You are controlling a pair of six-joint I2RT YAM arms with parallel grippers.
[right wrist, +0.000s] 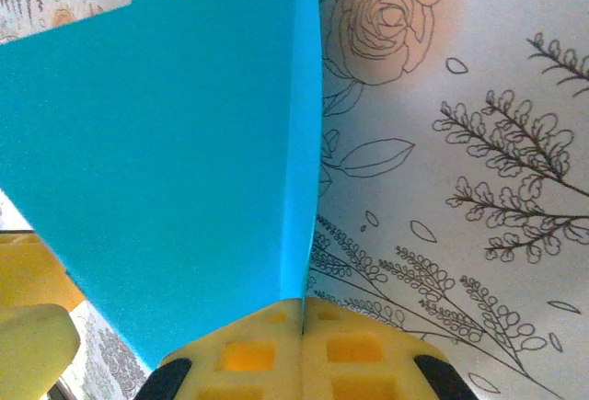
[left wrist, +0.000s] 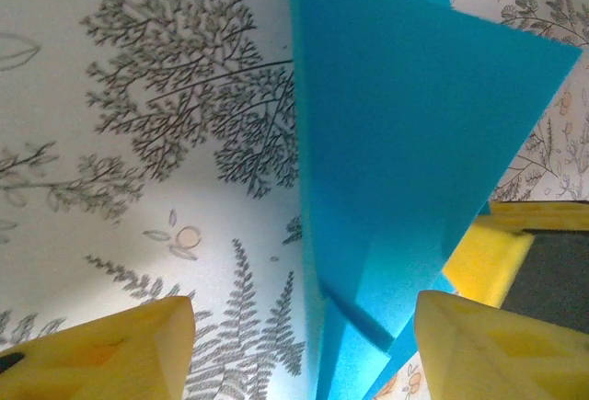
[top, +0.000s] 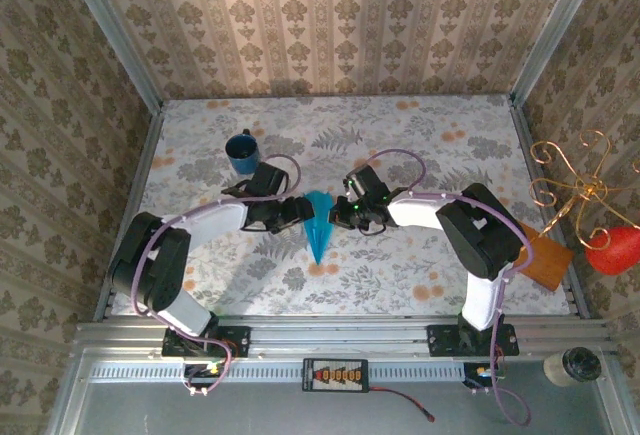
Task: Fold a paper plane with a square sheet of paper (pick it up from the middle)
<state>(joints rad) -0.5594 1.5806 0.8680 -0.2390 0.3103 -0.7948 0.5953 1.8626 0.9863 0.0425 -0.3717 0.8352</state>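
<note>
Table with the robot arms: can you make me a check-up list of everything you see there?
Surface: table with flowery cloth, flat.
Job's things: paper plane folded into a dart, tip toward the near edge.
Clutter: blue mug far left; orange-brown board at the right edge.
Grippers: left gripper open, plane between its fingers; right gripper shut on its fold.
Cables: purple cables along both arms; red wire at the near edge.
Surroundings: patterned walls; gold wire ornament and red object at right.
</note>
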